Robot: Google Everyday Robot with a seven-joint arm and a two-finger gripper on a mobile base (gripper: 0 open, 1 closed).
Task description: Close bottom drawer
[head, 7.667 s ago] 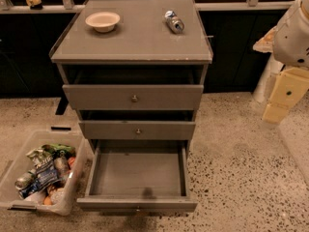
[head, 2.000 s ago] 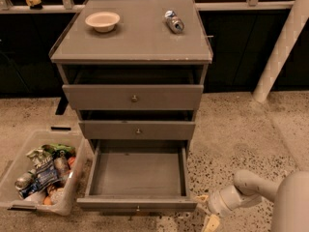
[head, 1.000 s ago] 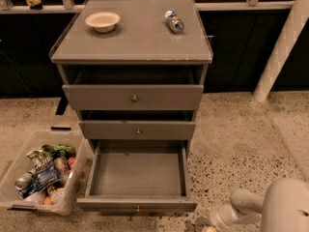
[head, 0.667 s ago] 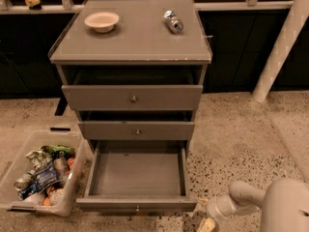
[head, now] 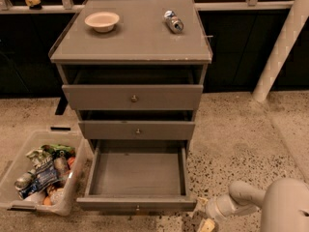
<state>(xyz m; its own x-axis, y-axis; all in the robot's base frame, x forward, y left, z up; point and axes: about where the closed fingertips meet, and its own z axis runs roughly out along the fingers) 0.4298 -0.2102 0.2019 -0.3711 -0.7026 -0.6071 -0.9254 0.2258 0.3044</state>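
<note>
The bottom drawer (head: pixel 136 203) of the grey cabinet is pulled far out, its plain grey box interior empty, its slim front near the bottom edge of the view with a small knob at centre. My gripper (head: pixel 203 223) is low at the bottom right, just right of the drawer front's right corner, partly cut off by the frame edge. The white arm (head: pixel 251 202) reaches in from the lower right. The middle drawer (head: pixel 137 130) and top drawer (head: pixel 133 97) stand slightly out.
A cream bowl (head: pixel 102 21) and a can lying on its side (head: pixel 173 21) rest on the cabinet top (head: pixel 133 37). A clear bin (head: pixel 72 187) of snack packets sits on the floor left of the open drawer. A white post (head: pixel 282 45) stands at right.
The arm came down from the upper right to the floor beside the drawer's right front corner. In the last second the gripper edged slightly left. The drawer has not moved.
</note>
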